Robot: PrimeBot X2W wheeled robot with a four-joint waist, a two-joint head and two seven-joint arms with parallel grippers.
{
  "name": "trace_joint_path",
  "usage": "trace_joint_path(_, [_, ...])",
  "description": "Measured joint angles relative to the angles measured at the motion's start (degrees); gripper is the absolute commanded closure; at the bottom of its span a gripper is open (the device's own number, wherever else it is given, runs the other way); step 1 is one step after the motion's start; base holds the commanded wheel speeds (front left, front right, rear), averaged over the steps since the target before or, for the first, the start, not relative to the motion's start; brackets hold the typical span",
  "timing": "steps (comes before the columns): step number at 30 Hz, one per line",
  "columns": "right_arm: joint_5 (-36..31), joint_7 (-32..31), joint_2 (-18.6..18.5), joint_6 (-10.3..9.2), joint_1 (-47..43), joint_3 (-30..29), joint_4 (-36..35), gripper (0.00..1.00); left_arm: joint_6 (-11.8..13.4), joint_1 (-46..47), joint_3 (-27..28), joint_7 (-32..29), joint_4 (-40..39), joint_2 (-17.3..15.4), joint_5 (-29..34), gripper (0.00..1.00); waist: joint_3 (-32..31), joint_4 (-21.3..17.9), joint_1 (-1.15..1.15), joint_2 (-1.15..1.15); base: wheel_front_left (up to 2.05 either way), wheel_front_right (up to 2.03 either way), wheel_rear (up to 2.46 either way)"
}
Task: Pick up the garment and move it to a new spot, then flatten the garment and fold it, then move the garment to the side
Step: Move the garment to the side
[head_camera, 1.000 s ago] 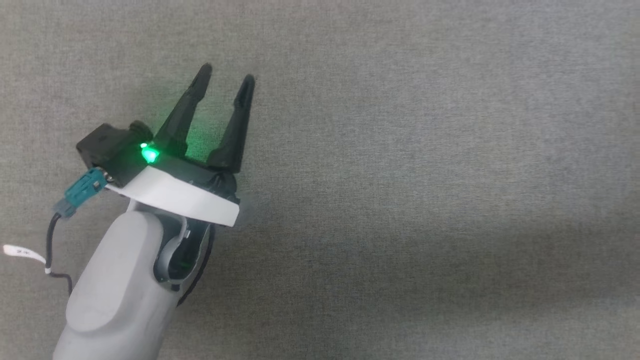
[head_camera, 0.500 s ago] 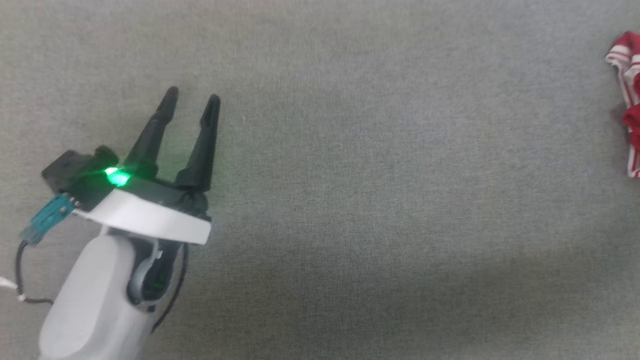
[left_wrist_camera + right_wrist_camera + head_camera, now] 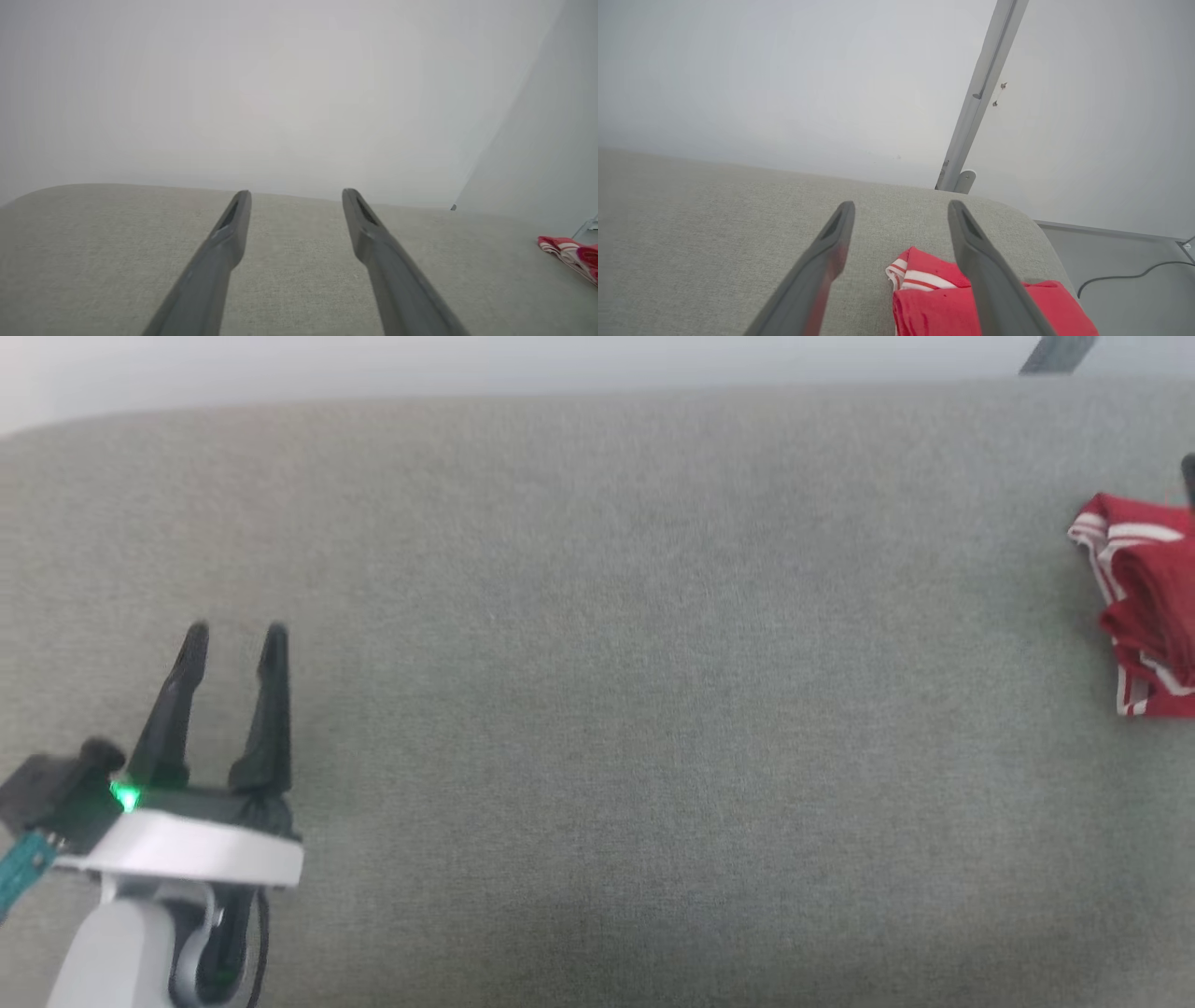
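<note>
The crumpled red jersey garment (image 3: 1144, 607) with white-striped trim lies at the right end of the grey fabric surface (image 3: 597, 663), directly ahead of your right gripper (image 3: 901, 205), fingers spread and empty. Your left gripper (image 3: 235, 635), equally spread, sits well apart leftward.

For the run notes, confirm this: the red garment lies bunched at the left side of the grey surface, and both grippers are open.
Not quite: the garment lies bunched at the right side of the grey surface, as the head view shows. The left gripper and the right gripper are indeed open.
</note>
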State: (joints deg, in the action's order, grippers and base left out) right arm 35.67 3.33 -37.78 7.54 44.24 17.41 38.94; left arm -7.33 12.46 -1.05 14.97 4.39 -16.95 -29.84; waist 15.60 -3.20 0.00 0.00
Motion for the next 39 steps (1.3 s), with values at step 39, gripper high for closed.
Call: trace_joint_path(39, [-13.00,11.61,16.14,0.00,-32.44,-13.50,-15.17,0.00,0.00,-21.80,11.35,0.01,-2.65,0.88,-0.85,0.00,-17.55,0.49,0.00,0.00,0.00,0.00,0.00])
